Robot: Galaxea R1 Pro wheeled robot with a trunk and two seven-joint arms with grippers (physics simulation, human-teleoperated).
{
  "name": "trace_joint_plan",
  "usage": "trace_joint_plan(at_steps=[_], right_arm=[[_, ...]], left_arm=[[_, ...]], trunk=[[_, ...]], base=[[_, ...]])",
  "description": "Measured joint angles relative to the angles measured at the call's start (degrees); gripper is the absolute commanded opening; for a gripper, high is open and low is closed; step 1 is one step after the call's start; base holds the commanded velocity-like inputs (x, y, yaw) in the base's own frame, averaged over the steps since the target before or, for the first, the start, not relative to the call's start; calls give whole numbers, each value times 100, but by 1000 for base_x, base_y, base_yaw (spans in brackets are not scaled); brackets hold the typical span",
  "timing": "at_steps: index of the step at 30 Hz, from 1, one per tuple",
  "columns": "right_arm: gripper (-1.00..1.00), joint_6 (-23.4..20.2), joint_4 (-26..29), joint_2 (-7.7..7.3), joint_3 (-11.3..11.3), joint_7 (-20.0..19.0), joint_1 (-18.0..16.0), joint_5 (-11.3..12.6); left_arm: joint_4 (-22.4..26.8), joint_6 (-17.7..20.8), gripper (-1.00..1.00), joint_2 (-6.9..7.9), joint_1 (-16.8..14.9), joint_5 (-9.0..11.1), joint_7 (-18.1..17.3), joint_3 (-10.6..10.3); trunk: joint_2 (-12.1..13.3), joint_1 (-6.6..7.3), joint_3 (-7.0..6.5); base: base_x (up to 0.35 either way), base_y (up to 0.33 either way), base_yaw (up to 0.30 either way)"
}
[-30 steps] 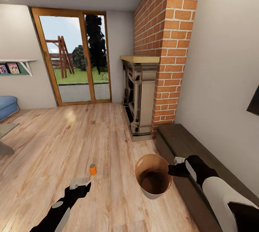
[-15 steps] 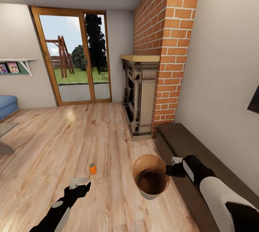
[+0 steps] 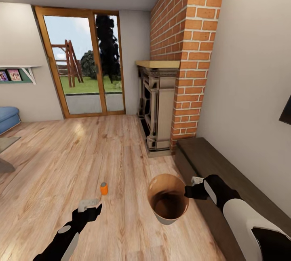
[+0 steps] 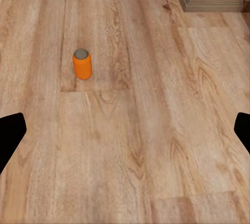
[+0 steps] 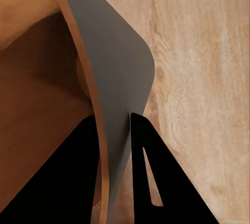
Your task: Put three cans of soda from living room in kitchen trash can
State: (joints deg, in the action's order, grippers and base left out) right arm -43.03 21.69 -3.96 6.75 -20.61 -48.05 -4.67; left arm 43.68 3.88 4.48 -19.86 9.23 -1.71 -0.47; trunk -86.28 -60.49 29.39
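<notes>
Can: one orange soda can (image 3: pixel 104 188) stands upright on the wood floor (image 3: pixel 60 160), just ahead of the left gripper (image 3: pixel 89 205).
Left gripper: spread wide, empty.
Right gripper (image 3: pixel 193 190): pinching the bin (image 3: pixel 167 203) rim, carrying it.
Handling: light, rigid, smooth (probably slippery); grasp mid-body.

You have one can (image 3: pixel 104 188) on the floor at your 11 o'clock, one bin (image 3: pixel 166 203) at 1 o'clock, two grippers, one fireplace (image 3: pixel 157 107) and one glass door (image 3: pixel 83 64).
</notes>
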Motion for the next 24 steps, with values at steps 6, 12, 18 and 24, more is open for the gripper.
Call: trace_joint_plan(at_steps=[6,12,18,24], right_arm=[[-100,4,-2,14,-6,7,0,-49],[-100,4,-3,21,-7,6,0,-53],[-100,7,-2,18,-5,2,0,-47],[-100,7,-1,18,-12,0,1,-59]], left_arm=[[16,0,100,0,0,0,-4,-4],[11,0,100,0,0,1,3,-4],[8,-1,100,0,0,0,6,-5],[-45,26,100,0,0,-12,1,-13]], trunk=[[0,0,0],[0,0,0],[0,0,0],[-239,-131,108]], base=[[0,0,0],[0,0,0],[0,0,0],[0,0,0]])
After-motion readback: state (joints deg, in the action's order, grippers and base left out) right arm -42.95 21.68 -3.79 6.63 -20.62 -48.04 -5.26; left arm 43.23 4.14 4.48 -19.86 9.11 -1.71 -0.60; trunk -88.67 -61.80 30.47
